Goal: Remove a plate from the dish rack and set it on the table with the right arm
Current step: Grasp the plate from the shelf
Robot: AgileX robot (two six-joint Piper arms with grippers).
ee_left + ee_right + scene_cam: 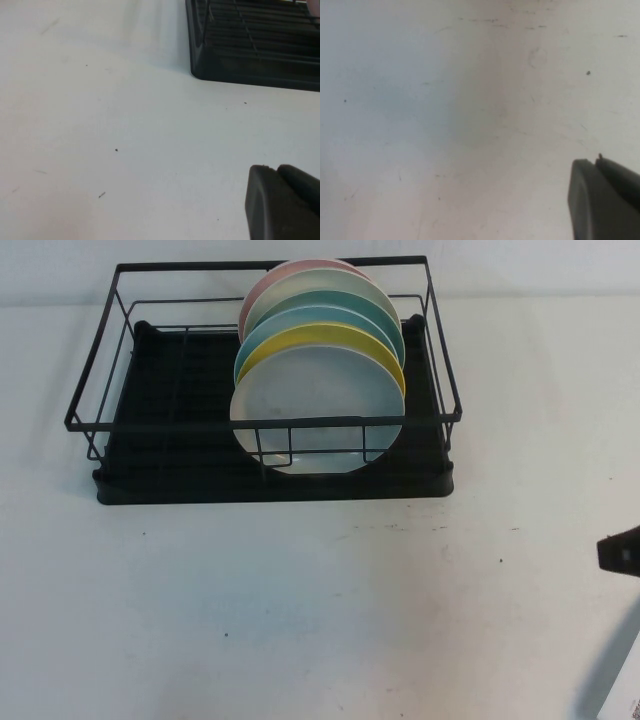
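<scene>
As seen from the raised camera: dish rack at the far middle of the table, long side toward the robot, black tray base under the wire frame. In its right half, a row of plates on edge, one behind another. Nearest the robot in that row, the plate, pale grey-blue, upright, face toward the camera, lower rim down on the tray base just behind the front wires, top front rail crossing it in view. Directly behind it, a yellow plate, then teal-rimmed plates, then a pink-rimmed plate at the back. Left half of the rack bare of plates.

Right gripper at the right edge of the high view, over the near right part of the table, well apart from the rack and the plate. Fingers pressed together, pinching nothing, only scuffed white tabletop beneath.

Left gripper out of the high view, raised above the table and well away from the rack, touching nothing visible. Fingers pressed together, holding nothing.
</scene>
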